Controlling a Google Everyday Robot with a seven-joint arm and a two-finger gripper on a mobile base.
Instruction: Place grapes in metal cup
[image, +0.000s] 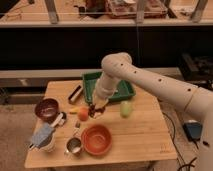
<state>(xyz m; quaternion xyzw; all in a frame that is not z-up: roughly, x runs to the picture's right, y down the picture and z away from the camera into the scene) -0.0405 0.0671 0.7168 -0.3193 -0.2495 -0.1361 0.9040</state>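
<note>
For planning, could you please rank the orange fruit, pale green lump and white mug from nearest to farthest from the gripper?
The gripper hangs just before the green tray.
1. Orange fruit, just image-left.
2. Pale green lump, image-right.
3. White mug, front-left corner.

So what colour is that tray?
The tray is green, camera view; hand is by the orange fruit.

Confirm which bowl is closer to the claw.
The orange bowl, near the table's front edge, just in front of the claw, which is beside the orange fruit. The dark purple bowl sits farther off, at the left.
</note>
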